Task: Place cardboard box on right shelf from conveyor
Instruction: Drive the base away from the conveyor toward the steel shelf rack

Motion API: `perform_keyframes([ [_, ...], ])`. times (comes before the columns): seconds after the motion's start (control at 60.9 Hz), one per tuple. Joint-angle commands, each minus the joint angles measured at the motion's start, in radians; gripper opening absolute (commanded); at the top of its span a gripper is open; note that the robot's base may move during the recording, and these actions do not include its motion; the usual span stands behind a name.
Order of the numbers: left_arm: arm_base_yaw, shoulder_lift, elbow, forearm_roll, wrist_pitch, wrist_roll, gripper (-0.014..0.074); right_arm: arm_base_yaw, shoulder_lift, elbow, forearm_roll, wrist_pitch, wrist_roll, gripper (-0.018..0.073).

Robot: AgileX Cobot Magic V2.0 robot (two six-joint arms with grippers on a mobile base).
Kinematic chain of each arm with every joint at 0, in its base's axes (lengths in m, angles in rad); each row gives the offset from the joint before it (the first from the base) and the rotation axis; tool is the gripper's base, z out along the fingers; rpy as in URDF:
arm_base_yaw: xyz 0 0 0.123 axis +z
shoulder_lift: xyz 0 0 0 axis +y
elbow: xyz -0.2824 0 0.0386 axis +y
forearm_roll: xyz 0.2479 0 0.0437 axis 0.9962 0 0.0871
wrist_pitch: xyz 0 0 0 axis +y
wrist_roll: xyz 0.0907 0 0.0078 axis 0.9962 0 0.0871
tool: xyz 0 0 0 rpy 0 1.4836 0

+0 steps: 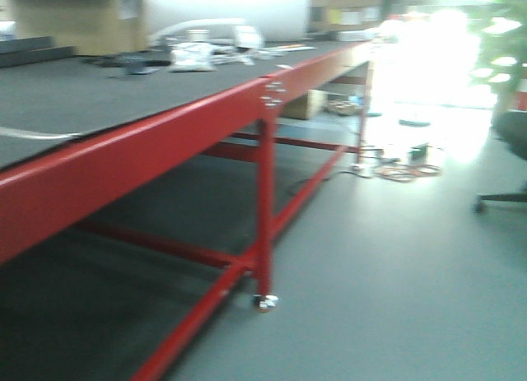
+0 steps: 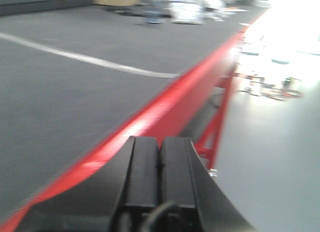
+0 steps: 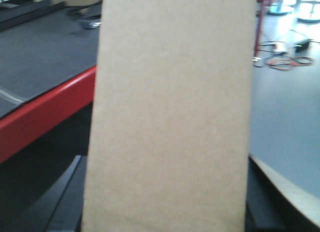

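The plain tan cardboard box [image 3: 172, 111] fills the middle of the right wrist view, standing upright. My right gripper [image 3: 167, 187] is shut on it, with a dark finger [image 3: 67, 202] showing at each side of the box. Behind the box to the left runs the conveyor [image 3: 45, 56], a dark grey belt with a red front edge. My left gripper [image 2: 160, 141] is shut with nothing in it, its two black fingers pressed together, hanging above the conveyor's red edge [image 2: 165, 111]. The front view shows the conveyor [image 1: 123, 93] stretching away at the left. The right shelf is out of view.
Loose clutter [image 1: 206, 52] and a brown carton [image 1: 82, 23] sit at the belt's far end. A red frame leg on a caster [image 1: 265, 233] stands on the grey floor. Cables [image 1: 403, 169] lie on the floor, and an office chair [image 1: 506, 151] stands at the right.
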Motion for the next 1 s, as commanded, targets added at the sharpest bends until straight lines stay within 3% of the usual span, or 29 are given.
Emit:
perform_keyframes([
  [0.0, 0.002, -0.015, 0.008, -0.006, -0.085, 0.0, -0.0116, -0.004, 0.009, -0.026, -0.03, -0.092, -0.011, 0.0163],
  [0.985, -0.001, -0.015, 0.008, -0.006, -0.085, 0.0, -0.0116, -0.004, 0.009, -0.026, -0.03, -0.092, -0.011, 0.0163],
])
